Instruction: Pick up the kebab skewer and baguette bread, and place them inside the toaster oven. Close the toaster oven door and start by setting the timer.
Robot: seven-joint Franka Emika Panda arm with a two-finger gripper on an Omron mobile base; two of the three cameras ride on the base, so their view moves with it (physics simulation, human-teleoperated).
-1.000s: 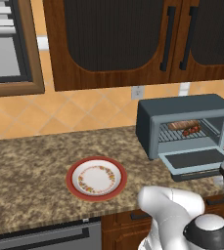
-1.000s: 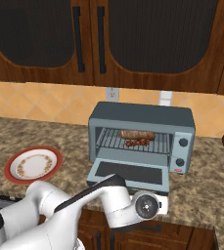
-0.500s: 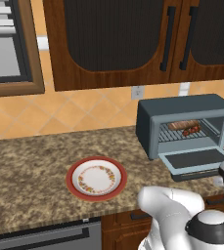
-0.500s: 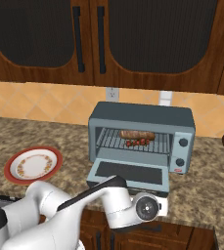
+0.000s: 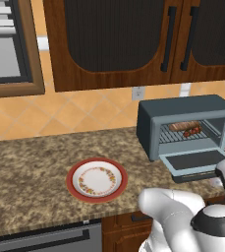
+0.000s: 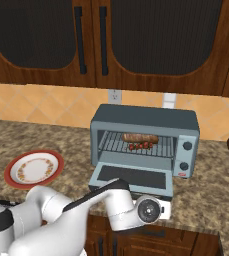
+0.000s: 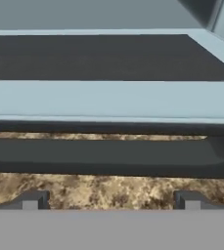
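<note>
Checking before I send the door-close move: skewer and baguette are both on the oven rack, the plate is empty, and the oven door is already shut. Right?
Not quite: the toaster oven door hangs open, folded down, as the right base view shows. The kebab skewer and baguette bread do lie on the rack, and the plate is empty.

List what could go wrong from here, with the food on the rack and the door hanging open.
1. The open tool faces the dark bar handle of the grey-framed drop-down door. Lifting too early could let the handle slip out.
2. The brown oblong loaf and red-brown chunky skewer lie on the wire rack of the blue-grey toaster oven; a hard shove might jolt them.
3. The timer knobs remain untouched.
</note>
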